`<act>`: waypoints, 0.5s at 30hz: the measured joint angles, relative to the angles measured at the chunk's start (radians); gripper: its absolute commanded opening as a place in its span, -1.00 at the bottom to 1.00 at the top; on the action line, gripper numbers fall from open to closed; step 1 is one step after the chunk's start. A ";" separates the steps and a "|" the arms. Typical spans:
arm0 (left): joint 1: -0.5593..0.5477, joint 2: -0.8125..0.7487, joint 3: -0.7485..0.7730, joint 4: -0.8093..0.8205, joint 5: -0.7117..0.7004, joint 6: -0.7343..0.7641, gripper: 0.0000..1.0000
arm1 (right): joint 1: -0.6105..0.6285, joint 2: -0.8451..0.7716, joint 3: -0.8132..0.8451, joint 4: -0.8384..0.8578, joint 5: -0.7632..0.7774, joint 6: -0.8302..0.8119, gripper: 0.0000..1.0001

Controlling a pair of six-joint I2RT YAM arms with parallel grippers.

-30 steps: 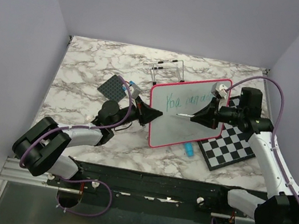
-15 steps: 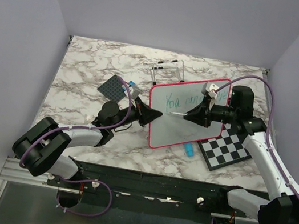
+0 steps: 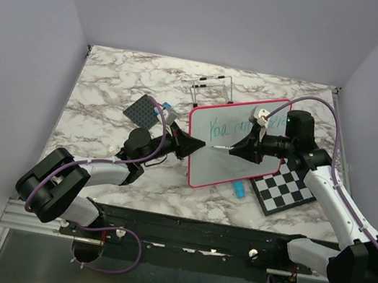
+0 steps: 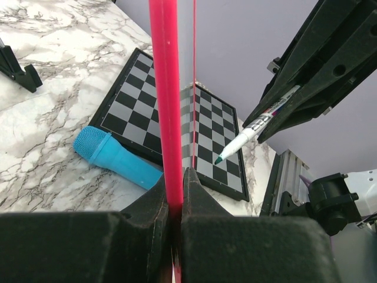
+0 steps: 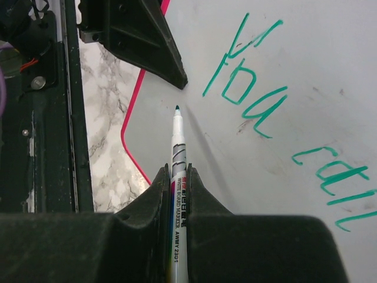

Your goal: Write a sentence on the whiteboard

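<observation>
On the marble table (image 3: 114,69) the whiteboard (image 3: 217,167) sat mid-table, with a checkered board (image 3: 287,188) just right of it. The left pincer (image 3: 189,147) was clamped on the whiteboard's left frame edge. The right pincer (image 3: 246,150), over the whiteboard's face, gripped a marker (image 3: 223,146), its tip just below the green sentence (image 3: 229,128) along the whiteboard's top. A blue microphone (image 3: 238,190) lay by the whiteboard's lower edge.

In the top view the right pincer (image 3: 241,149) covers the middle of the sentence (image 3: 219,127), whose first word, "You", can be read. The right wrist view cuts its second word at the edge, and the rear of the marker (image 5: 178,153) is hidden between the fingers. The left wrist view shows the whiteboard (image 4: 166,88) almost edge-on, its writing not to be seen.
</observation>
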 measured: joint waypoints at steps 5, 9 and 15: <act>0.000 0.003 0.000 0.001 -0.003 -0.004 -1.00 | 0.000 0.005 -0.012 -0.008 0.002 -0.003 -0.99; -0.002 0.003 0.000 0.001 -0.007 -0.006 -1.00 | 0.000 0.014 -0.013 -0.008 0.005 -0.003 -0.99; -0.006 0.013 0.000 0.013 -0.011 -0.008 -1.00 | 0.000 0.039 -0.013 -0.006 0.019 0.006 -0.99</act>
